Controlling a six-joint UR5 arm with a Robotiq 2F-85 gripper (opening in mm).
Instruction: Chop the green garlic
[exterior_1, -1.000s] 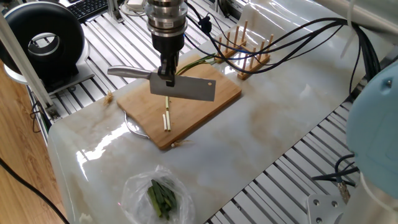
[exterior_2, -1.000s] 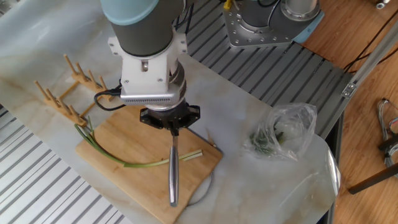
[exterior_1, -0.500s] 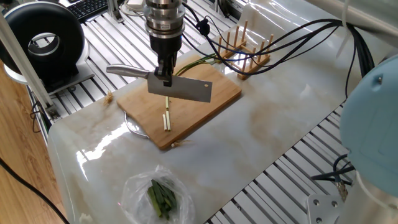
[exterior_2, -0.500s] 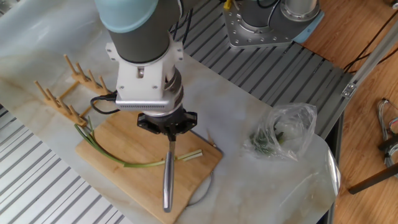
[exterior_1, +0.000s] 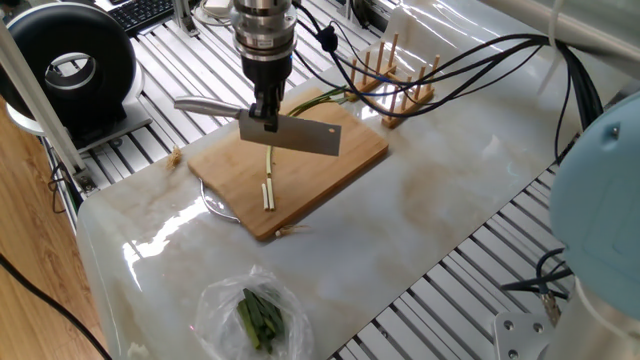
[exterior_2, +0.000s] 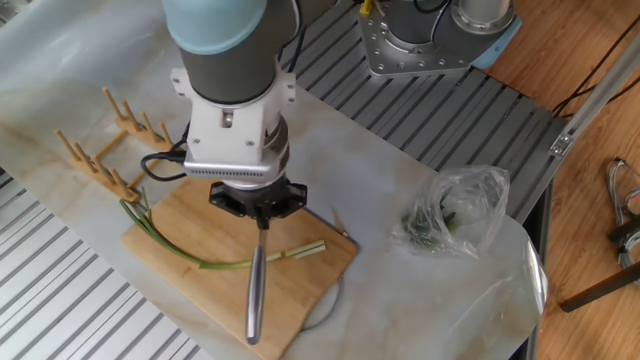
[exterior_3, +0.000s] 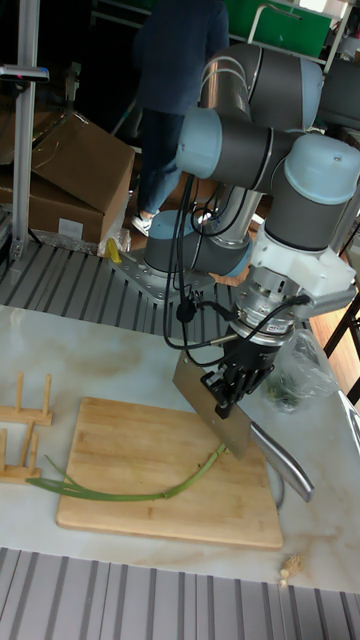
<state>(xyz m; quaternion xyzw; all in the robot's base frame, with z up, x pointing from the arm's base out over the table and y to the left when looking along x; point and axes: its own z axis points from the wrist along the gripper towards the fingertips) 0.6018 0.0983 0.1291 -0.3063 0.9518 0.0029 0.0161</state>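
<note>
— Where was the green garlic (exterior_3: 150, 491)?
— Lying across the cutting board (exterior_3: 120, 440), two cut sticks (exterior_1: 268, 190) beside it.
— And the fingers (exterior_1: 263, 117)?
— Clamped on the cleaver (exterior_1: 300, 137), blade above the stalk.

Blade hiding part of my stalk

I'm seeing the cleaver (exterior_1: 295, 137) covering the green garlic (exterior_1: 268, 166) mid-length; the cut there is staying unreadable.

A robotics lab or workshop set up for a kitchen test, not a home kitchen. A marble-look table top (exterior_1: 450, 200) sits on a frame of ribbed aluminium rails (exterior_1: 150, 60), with loose black cables (exterior_1: 480, 50), a computer keyboard (exterior_1: 140, 12) and stacked cardboard boxes (exterior_3: 70, 180) nearby. A bamboo cutting board (exterior_3: 150, 470) and wooden rack (exterior_1: 395, 80) are among the kitchen items.
</note>
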